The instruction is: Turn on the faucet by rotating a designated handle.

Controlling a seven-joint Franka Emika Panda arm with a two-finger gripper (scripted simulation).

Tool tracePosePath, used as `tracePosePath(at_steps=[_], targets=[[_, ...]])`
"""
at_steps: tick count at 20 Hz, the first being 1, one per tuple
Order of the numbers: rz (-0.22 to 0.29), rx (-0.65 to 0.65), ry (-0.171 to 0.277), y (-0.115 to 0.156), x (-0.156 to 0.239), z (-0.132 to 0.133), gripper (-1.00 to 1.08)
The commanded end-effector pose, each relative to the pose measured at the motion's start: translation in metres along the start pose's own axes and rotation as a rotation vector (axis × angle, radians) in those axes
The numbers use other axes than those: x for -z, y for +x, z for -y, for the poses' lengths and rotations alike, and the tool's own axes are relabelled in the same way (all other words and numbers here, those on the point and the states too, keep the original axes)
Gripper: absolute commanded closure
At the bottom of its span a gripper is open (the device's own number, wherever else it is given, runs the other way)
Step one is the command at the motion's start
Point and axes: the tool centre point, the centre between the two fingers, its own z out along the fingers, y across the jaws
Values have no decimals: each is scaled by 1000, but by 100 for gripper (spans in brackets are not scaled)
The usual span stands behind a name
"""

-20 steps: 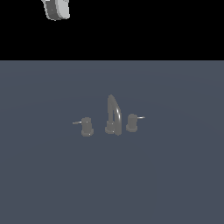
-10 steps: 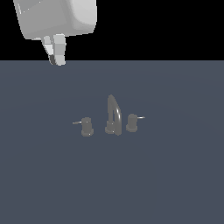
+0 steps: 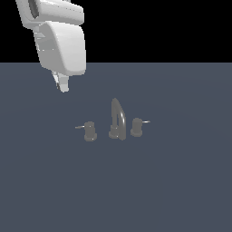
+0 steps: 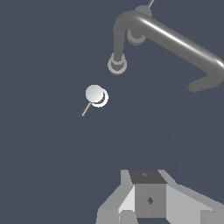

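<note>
Grey floor (image 3: 181,190): one faucet (image 3: 117,119), two knobs, one arm (image 3: 61,41).

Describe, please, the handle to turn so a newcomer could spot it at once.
Find the tall arched spout on the grey surface. Two stubby knobs flank it; the handle is the one on the exterior view's left, the same grey and about as tall as its twin.
</note>
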Motion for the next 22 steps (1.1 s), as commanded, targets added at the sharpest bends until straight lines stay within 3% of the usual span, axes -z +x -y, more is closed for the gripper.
tracePosePath(at_steps=[1,22], targets=[[1,-40,1,3,-13,9,108],[0,-360,-14,44,-118,74,108]])
